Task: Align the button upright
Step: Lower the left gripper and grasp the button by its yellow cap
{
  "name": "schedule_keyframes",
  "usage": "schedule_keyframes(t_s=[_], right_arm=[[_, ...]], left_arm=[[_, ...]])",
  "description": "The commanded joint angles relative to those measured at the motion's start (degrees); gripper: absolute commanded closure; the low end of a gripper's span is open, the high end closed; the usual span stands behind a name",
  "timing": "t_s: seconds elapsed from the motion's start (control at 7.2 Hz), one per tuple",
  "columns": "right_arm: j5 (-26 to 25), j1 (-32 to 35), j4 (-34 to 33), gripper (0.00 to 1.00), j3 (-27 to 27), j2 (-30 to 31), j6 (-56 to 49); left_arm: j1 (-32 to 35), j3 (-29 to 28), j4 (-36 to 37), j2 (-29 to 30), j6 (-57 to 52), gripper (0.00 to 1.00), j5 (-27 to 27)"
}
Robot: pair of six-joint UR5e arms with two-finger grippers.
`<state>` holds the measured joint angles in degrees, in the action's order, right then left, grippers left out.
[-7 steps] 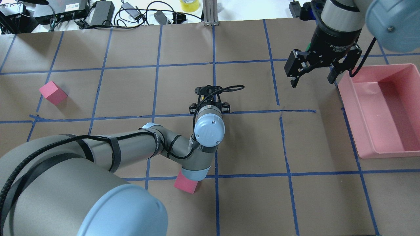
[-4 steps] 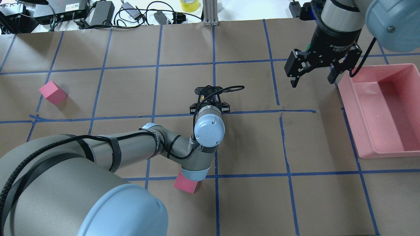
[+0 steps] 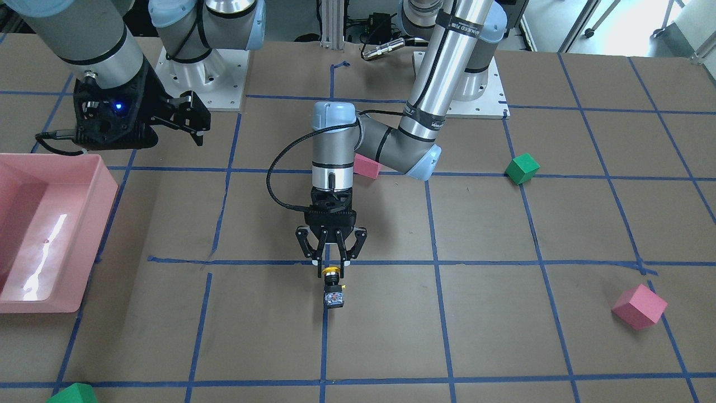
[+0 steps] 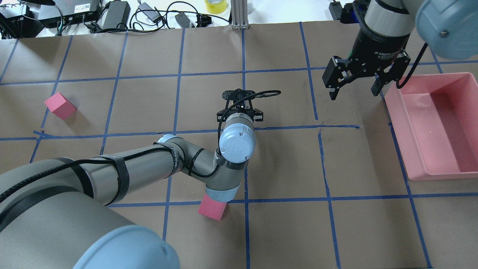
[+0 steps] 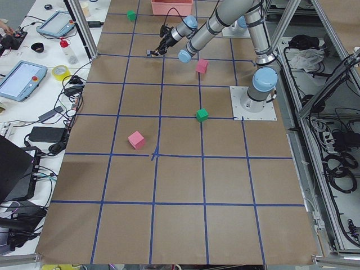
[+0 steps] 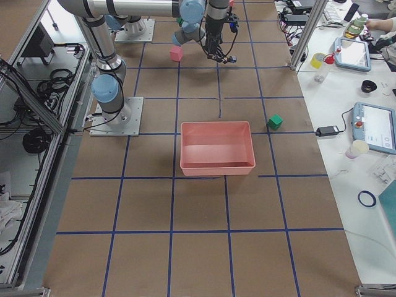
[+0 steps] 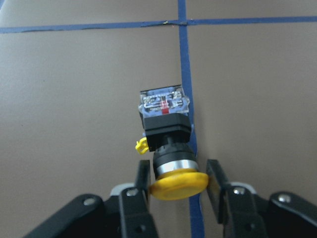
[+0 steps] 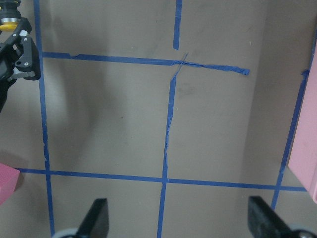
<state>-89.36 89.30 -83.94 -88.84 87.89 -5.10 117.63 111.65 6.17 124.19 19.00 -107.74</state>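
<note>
Button [image 7: 167,141] is held tilted just above the bench [image 3: 503,336], along a blue tape line [image 7: 184,59]. Yellow cap points toward the robot, grey contact block away from it. Not upright yet.

Left hand [image 7: 178,184] reaches down at a slant over the cap end. Fingers [image 7: 142,183] stand one on each side of the yellow cap, very close. The pads grip it. Reads as partly open, button gripped. From the front, the fingertips sit low to the bench, just behind the cap.

Right hand [image 4: 353,90] hangs high, well apart from the button, open and empty, beside the pink tray [image 4: 401,138]. Appears to play no part in this step.

Step in hand, as judged: lifting the button, fingers closed round the cap.

Next move calls for lifting further without nudging the button sideways. The cap is round and could roll or slip out. Then turn the body so the contact block faces down, and set it flat on the bench with the cap on top. Release gently, since the narrow base may topple.
</note>
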Motion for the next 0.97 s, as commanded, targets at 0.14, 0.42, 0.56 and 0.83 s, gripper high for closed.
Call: schedule_keyframes(t_s=[0.14,0.42,0.56,0.83], right_arm=[[-0.3,0.0,0.0,0.0,0.1,0.0,-0.1],[-0.5,0.0,0.0,0.0,0.0,0.0,-0.1],[-0.5,0.0,0.0,0.0,0.0,0.0,-0.1],[0.2,0.0,0.1,0.0,0.0,0.0,-0.1]], left_arm=[[-1.7,-7.2,-25.7,-6.8,-0.2,1.0,6.6],[-3.4,-12.1,-43.7,-9.3,0.7,1.0,12.1],[-4.2,-14.0,-50.6,-9.7,2.1,1.0,14.6],[-5.2,-17.6,-62.5,-9.8,12.5,1.0,22.4]])
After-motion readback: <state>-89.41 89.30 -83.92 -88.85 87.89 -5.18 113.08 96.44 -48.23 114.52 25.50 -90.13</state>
